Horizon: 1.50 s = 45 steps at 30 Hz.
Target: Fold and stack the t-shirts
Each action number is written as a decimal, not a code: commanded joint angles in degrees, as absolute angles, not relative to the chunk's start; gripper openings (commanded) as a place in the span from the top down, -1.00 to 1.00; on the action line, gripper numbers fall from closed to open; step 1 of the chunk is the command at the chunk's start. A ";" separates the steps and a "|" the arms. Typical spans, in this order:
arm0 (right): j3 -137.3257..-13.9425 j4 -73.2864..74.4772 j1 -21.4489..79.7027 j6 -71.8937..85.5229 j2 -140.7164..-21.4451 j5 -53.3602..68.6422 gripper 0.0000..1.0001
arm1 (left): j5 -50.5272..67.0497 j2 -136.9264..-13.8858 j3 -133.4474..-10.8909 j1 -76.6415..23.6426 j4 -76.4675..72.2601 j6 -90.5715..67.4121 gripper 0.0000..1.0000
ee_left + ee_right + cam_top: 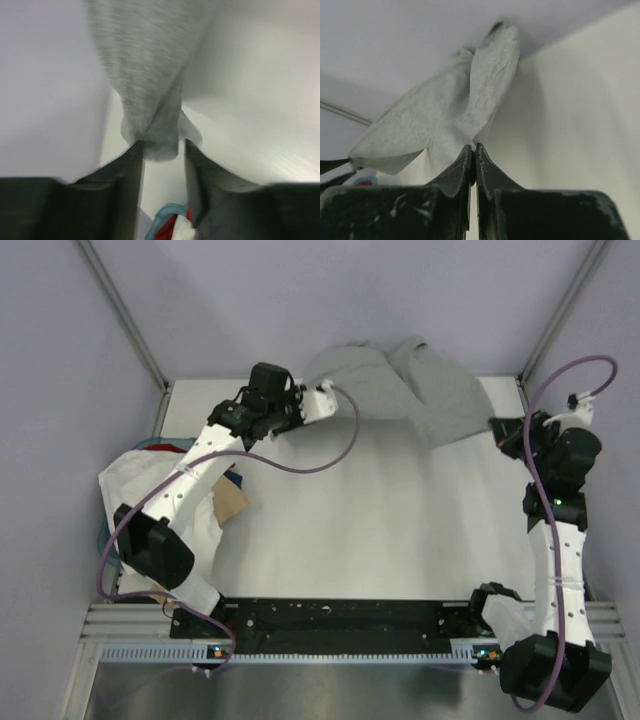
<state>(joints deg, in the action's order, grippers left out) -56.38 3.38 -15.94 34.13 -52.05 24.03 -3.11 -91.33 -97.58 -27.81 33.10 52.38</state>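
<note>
A heather-grey t-shirt (430, 390) is held up in the air over the back of the table, hanging between both grippers. My left gripper (330, 395) is at its left end. In the left wrist view the jaws (164, 145) stand apart, and a bunch of the grey cloth (145, 60) dips between the fingertips against the left one. My right gripper (497, 430) holds the shirt's right end. In the right wrist view it (473, 147) is shut on a pinch of the grey cloth (450, 110), which stretches away to the left.
More t-shirts lie heaped at the table's left edge: a white one (130, 485), a tan one (232, 502), and bits of red and blue (170, 225). Lilac walls (60, 360) and metal posts close in the back corners.
</note>
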 commanded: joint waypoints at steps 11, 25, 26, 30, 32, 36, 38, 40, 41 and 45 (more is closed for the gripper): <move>-27.86 6.59 -16.61 42.63 -41.92 18.81 1.00 | 11.52 -91.67 -72.51 -28.83 50.98 49.48 -0.40; -30.59 9.23 -16.52 38.85 -42.98 17.84 1.00 | 16.43 -85.80 -59.43 -29.34 53.36 56.60 -0.30; -30.59 9.32 -16.61 38.85 -43.07 17.93 1.00 | 16.35 -83.78 -57.33 -30.75 52.13 56.43 -0.31; -30.67 9.23 -16.52 38.50 -43.15 18.02 1.00 | 12.68 -83.40 -52.74 -32.78 44.76 53.36 -0.39; -30.94 9.40 -16.61 38.23 -43.16 17.93 1.00 | 9.07 -84.55 -50.72 -32.78 40.53 53.09 -0.40; -31.73 10.11 -16.61 37.79 -42.63 17.93 1.00 | 5.81 -86.83 -48.87 -32.96 36.57 52.47 -0.38; -32.08 10.28 -16.61 37.88 -42.45 17.75 1.00 | 4.40 -87.45 -47.38 -33.22 35.43 52.29 -0.35; -32.78 10.46 -16.52 37.79 -42.28 17.75 1.00 | 3.08 -87.45 -45.62 -33.75 33.85 51.68 -0.25; -33.13 10.63 -16.52 37.88 -42.10 17.58 1.00 | 2.99 -87.28 -44.92 -34.01 33.32 51.24 -0.13; -35.85 12.30 -16.61 36.83 -41.22 16.18 1.00 | 3.69 -85.00 -44.21 -35.07 35.76 47.56 1.00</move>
<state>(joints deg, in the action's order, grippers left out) -30.81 12.23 -15.94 38.54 -43.11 17.67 4.58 -86.15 -46.54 -34.15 37.34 50.74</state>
